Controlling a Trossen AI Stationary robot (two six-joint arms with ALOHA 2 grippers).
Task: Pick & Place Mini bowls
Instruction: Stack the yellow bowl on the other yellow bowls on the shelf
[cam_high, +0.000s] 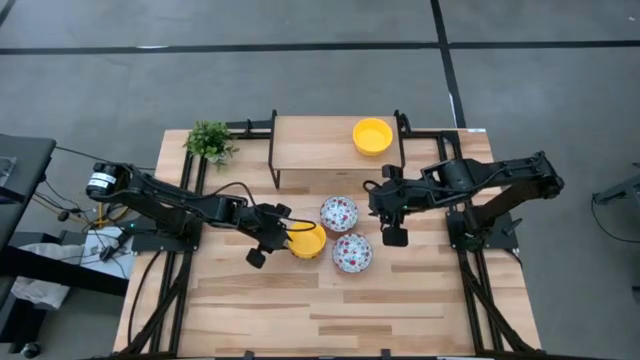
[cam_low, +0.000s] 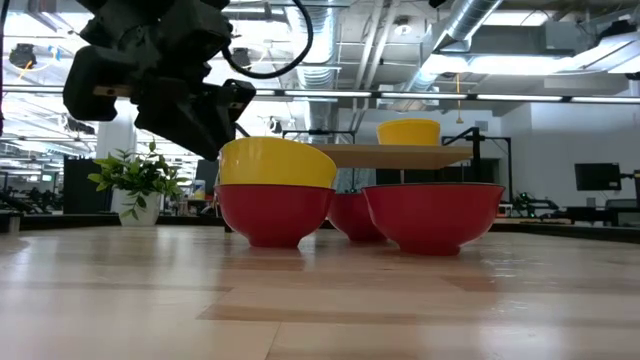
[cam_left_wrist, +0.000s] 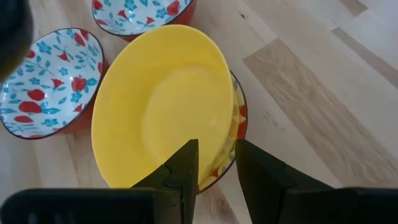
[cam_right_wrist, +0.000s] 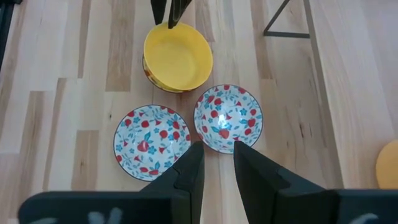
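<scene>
- Jaws of our left gripper (cam_left_wrist: 214, 163) stand narrow but not yet closed around the rim of a yellow bowl (cam_left_wrist: 168, 106), one finger inside the rim and one outside; this bowl sits tilted in a patterned bowl (cam_left_wrist: 237, 118) below it.
- Jaws of our right gripper (cam_right_wrist: 216, 163) are a little apart and hold nothing; they hover near the edge of one floral bowl (cam_right_wrist: 227, 117).
- We judge the task is partly done: a second yellow bowl (cam_high: 372, 135) already rests on the raised wooden shelf (cam_high: 320, 145) at the back.
- Left to do, as we see it: the yellow bowl between our left fingers, the one under it, and two floral bowls, the other one (cam_right_wrist: 151, 141) just beside the first, all on the table.
- We work on a table (cam_high: 300, 310) of light wooden planks, with black frames at both sides and a small green plant (cam_high: 210, 140) at its back left corner.
- Beyond the table we see a large room with ceiling pipes, ducts and bright lamps, and a grey floor with dark lines.
</scene>
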